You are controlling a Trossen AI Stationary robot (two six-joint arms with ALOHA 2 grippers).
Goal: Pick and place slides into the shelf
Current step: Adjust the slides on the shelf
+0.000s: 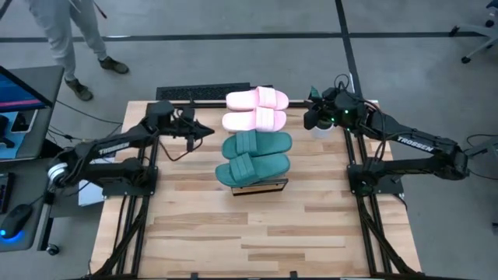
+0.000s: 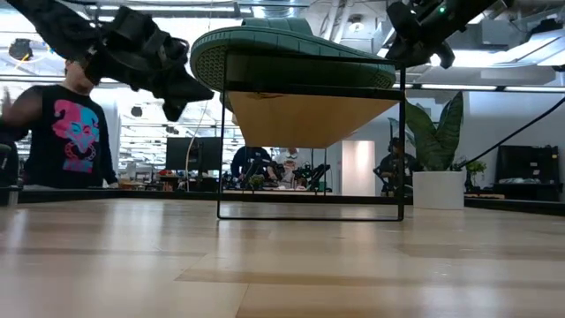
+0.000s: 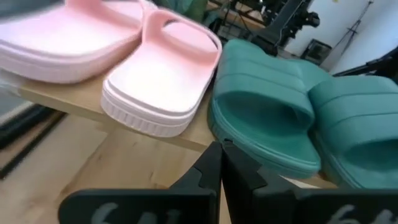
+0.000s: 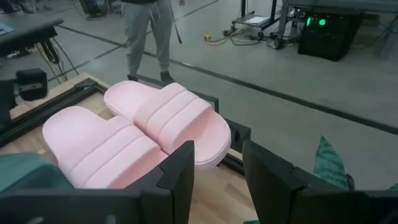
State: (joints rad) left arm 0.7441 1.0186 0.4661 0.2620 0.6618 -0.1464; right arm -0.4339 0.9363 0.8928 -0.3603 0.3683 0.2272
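A: What sits on the shelf (image 1: 274,185)?

B: All four slides, side by side along its plank top. The two pink slides (image 1: 257,109) lie at the far end, the two teal slides (image 1: 255,157) at the near end, the nearest one just over the shelf's end edge.

A: And the shelf itself?

B: It stands in the middle of the desk (image 1: 257,233), between the two arms.

A: Where is the left claw (image 1: 207,130)?

B: Just beside the shelf, level with the nearer pink slide, fingers pressed together and holding nothing.

A: The right claw (image 1: 310,118)?

B: On the shelf's other side, near the pink pair, its fingers (image 4: 177,171) apart and empty. A person (image 1: 66,43) stands on the floor beyond the desk.
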